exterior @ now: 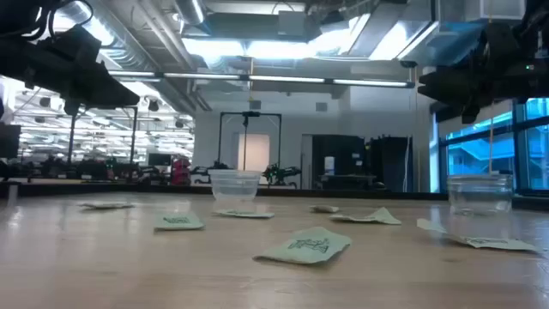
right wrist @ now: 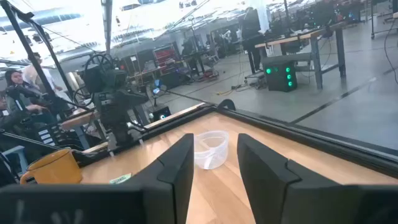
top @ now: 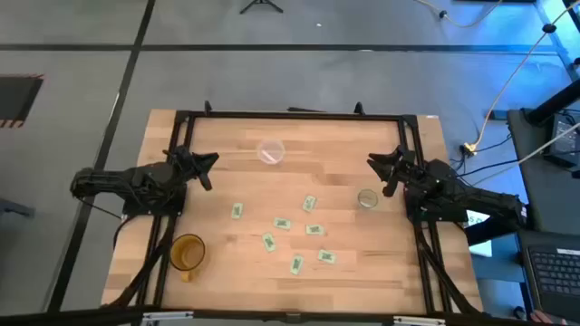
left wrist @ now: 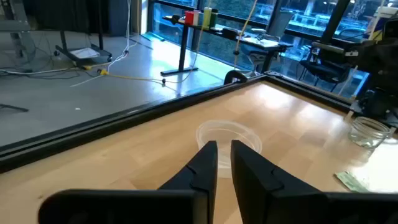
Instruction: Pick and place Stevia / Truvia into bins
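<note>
High view: seven Stevia packets (top: 282, 223) are lying scattered mid-table, below the wider clear cup (top: 271, 151) and right of the amber mug (top: 187, 253); the glassy cup (top: 367, 198) is sitting just beside the right gripper (top: 381, 167).

Left wrist view: left gripper (left wrist: 224, 149) is hovering with fingers nearly together, gripping nothing.

Right wrist view: the right one's fingers (right wrist: 180, 158) are standing apart, empty.

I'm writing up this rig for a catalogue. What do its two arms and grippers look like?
Both arms are black, jointed and angular, mounted at opposite sides of a black frame round the wooden table. The left gripper and the right gripper each end in two flat, dark, wedge-shaped fingers. No markings are visible.
</note>
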